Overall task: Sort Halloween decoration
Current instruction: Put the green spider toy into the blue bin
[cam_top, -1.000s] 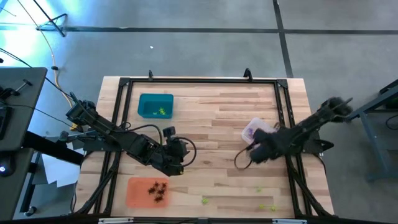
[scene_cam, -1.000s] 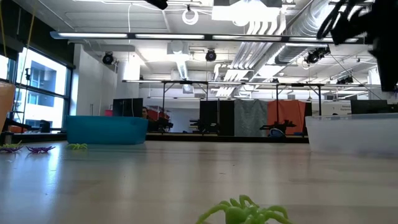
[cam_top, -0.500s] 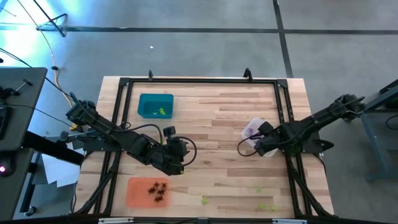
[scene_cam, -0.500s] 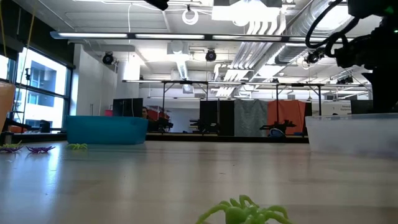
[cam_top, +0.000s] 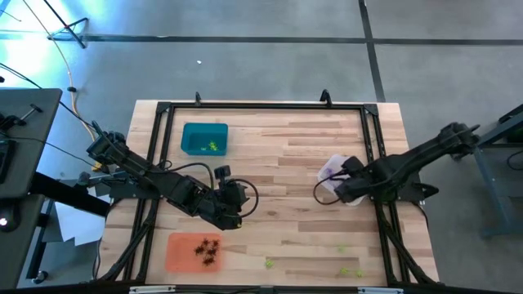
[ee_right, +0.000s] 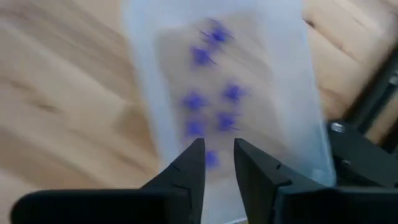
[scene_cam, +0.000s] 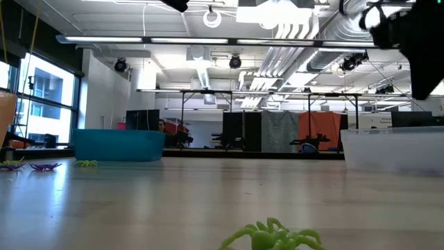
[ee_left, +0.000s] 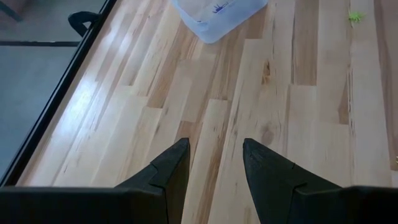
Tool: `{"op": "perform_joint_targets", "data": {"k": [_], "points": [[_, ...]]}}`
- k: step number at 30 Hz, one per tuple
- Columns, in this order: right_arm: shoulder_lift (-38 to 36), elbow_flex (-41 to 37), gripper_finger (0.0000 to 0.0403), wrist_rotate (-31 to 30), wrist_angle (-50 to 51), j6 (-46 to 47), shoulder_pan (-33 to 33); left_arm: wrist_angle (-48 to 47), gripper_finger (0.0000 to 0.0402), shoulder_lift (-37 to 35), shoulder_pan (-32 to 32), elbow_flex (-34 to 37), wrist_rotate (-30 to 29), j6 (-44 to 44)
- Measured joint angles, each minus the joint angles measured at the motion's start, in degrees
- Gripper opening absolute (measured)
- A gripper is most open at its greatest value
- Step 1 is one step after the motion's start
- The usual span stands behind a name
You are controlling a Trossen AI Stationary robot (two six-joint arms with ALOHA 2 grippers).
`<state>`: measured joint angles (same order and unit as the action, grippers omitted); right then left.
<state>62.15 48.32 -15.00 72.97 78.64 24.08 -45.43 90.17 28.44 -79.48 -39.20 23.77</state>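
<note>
A teal tray point(cam_top: 204, 138) sat near the wooden desk's point(cam_top: 278, 167) far left corner, and an orange tray point(cam_top: 194, 251) lay at its near left edge. A clear tray point(cam_top: 333, 172) stood toward the right side, well apart from both.

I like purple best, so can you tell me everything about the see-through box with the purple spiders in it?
The clear tray is a see-through rectangular box, plastic by the look of it, with an open top. It sits flat on the wooden table near the right side, close to the black frame rail. Several small purple spider pieces lie scattered on its bottom. The right end effector hangs just above it, fingers slightly apart, holding nothing. Nothing else seems to touch the tray.
</note>
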Motion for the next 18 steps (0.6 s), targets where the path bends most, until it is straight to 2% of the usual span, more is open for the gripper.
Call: {"op": "perform_joint_targets", "data": {"k": [2,5,10,12,18], "points": [[0.01,2.54,0.0065,-1.3,-1.99,0.83,1.9,0.0,0.0136,0.0,0.01,0.0,0.0,0.0],[1.04,4.67,0.005,-2.33,-11.22,0.95,5.75,-0.2,0.0136,0.0,0.01,0.0,0.0,0.02],[7.23,5.19,0.0042,-5.34,-25.45,3.76,13.05,-1.27,0.0136,0.02,0.01,0.0,0.01,0.04],[10.98,5.19,0.0044,-3.99,-27.18,6.82,15.63,-1.41,0.0136,0.02,-0.02,0.0,0.0,0.04],[22.93,5.13,0.0062,5.88,-27.66,17.16,21.57,-1.44,0.0136,0.02,-0.06,0.0,0.0,-1.84]]}}
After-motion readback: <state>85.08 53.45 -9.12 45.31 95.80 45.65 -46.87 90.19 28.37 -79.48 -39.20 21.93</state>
